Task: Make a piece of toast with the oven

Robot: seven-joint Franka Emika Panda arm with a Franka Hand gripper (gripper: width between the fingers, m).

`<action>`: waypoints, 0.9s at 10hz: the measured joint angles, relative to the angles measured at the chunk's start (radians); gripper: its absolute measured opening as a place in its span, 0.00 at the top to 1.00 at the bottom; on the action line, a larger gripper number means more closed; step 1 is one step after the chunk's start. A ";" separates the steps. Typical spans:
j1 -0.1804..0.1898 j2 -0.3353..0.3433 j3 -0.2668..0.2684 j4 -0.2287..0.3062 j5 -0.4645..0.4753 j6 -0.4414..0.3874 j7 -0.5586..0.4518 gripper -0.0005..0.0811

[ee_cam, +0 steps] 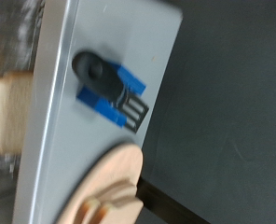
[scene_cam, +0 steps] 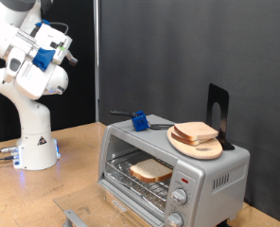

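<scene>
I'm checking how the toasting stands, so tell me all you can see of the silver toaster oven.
The boxy silver-grey metal toaster oven stands on the wooden table. Its door hangs open, a tan bread slice lies on its wire rack, and round knobs sit on its front panel. A round wooden board and a blue-black tool rest on top.

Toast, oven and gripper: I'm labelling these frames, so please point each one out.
toast (scene_cam: 150, 170), exterior view, on the slice's pale face, on the rack inside.
oven (scene_cam: 216, 170), exterior view, on its silver front panel above the knobs.
gripper (scene_cam: 68, 57), exterior view, at its fingertips, raised at upper left.
</scene>
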 joint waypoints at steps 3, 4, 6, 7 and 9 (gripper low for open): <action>-0.020 0.153 -0.066 0.087 -0.086 -0.074 0.075 0.02; -0.024 0.188 -0.084 0.099 -0.091 -0.051 0.051 0.02; -0.027 0.245 -0.103 0.102 -0.065 0.081 -0.021 0.02; -0.027 0.274 -0.107 0.106 -0.057 0.120 -0.070 0.02; -0.026 0.312 -0.110 0.125 -0.048 0.125 -0.105 0.02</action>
